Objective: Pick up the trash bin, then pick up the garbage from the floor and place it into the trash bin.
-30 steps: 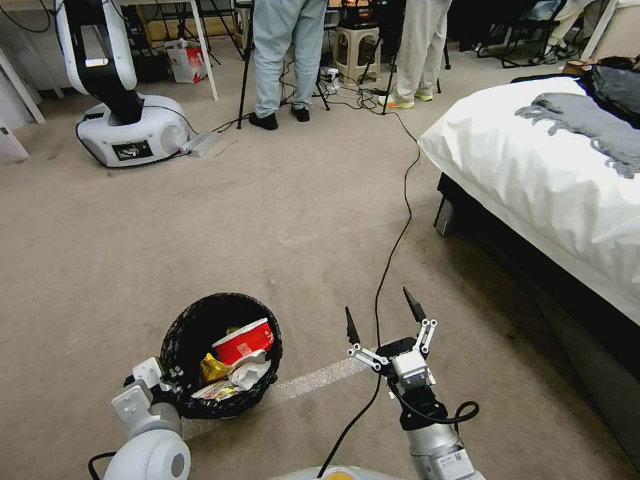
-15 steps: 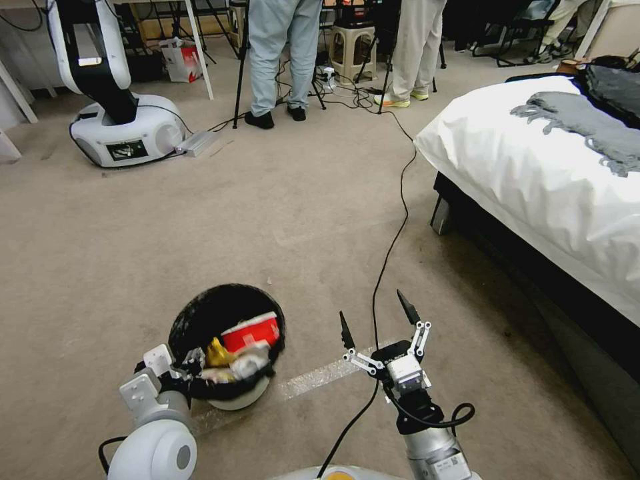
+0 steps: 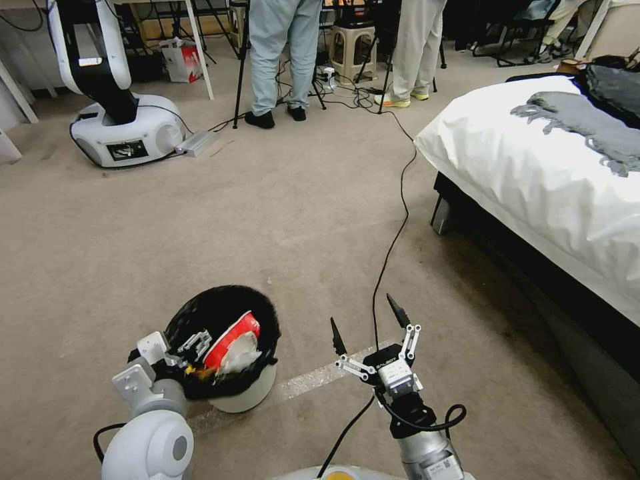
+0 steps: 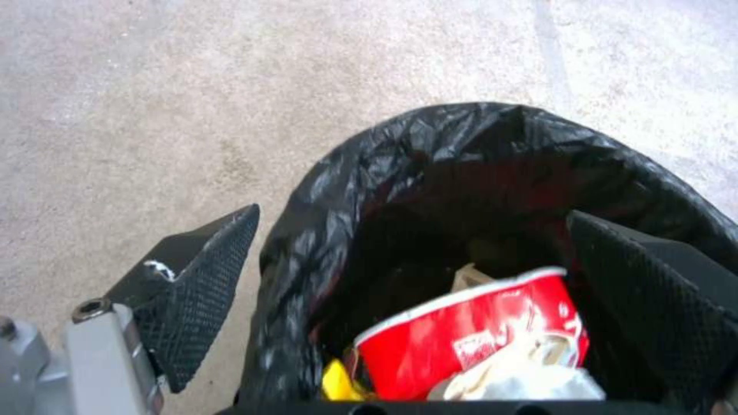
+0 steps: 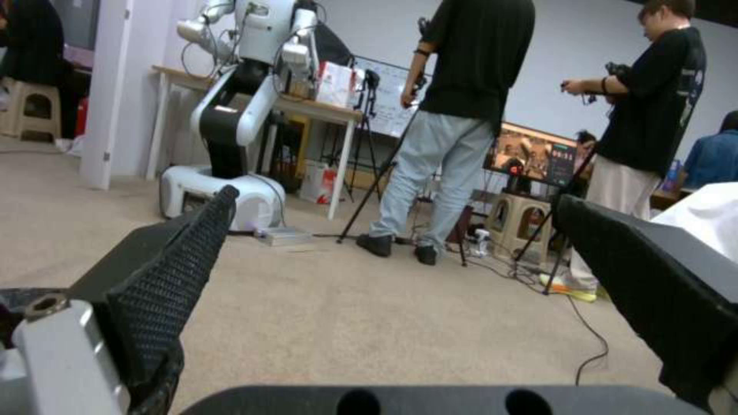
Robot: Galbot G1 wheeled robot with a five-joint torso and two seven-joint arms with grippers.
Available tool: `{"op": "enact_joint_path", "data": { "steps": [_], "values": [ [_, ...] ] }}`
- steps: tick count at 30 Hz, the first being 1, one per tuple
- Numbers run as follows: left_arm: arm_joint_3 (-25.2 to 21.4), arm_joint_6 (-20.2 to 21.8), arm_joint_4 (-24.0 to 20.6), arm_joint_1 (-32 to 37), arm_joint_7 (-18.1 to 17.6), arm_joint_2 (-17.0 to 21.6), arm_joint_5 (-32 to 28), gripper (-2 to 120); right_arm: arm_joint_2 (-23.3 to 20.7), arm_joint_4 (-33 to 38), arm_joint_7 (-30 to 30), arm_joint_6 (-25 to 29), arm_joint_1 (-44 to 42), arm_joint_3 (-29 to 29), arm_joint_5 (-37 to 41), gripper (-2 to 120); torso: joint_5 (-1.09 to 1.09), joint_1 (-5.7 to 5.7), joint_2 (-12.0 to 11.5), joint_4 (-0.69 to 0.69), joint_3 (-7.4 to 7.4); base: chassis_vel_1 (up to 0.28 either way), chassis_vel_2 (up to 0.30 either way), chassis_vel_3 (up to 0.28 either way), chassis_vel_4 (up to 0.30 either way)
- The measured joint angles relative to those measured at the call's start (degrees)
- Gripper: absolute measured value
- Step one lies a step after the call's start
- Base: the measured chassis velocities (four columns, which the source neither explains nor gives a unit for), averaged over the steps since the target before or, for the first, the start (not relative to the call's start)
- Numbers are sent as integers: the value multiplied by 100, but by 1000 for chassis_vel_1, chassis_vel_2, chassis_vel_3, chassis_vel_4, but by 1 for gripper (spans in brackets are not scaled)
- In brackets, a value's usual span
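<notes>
The trash bin is a white bucket lined with a black bag. It stands on the carpet at the lower left, its white base showing. My left gripper is open at its near rim, one finger outside the bag and the other inside. Garbage lies inside the trash bin: a red cup, crumpled white tissue and a yellow wrapper. My right gripper hovers open and empty to the bin's right.
A bed with a white cover fills the right side. A black cable runs across the carpet past my right gripper, over a clear tape strip. Another robot's base, tripods and standing people are at the back.
The trash bin has been set down and let go, so its white base now shows and the litter has slid to one side. My right gripper has drawn back a little. The camera shifted slightly.
</notes>
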Motion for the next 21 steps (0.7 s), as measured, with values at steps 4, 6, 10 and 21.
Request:
{"op": "enact_joint_path", "data": {
  "steps": [4,6,10,21],
  "values": [
    [32,-82,-66,85,11,-3,65,98,4,-1,-6,4,-9,-7,-1,100,-1,0,0,0,0,0,0,0,0],
    [125,-513,-208,305,210,-6,466,98,22,0,4,5,-5,-7,0,100,0,0,0,-1,0,0,0,0,0],
    [307,-1351,-372,794,605,23,1161,98,111,12,109,7,6,12,100,100,0,0,0,0,0,0,0,0,0],
    [598,-4597,48,2057,1771,28,3223,100,318,62,245,-98,153,167,272,100,0,0,0,0,-1,0,0,0,0]
  ]
}}
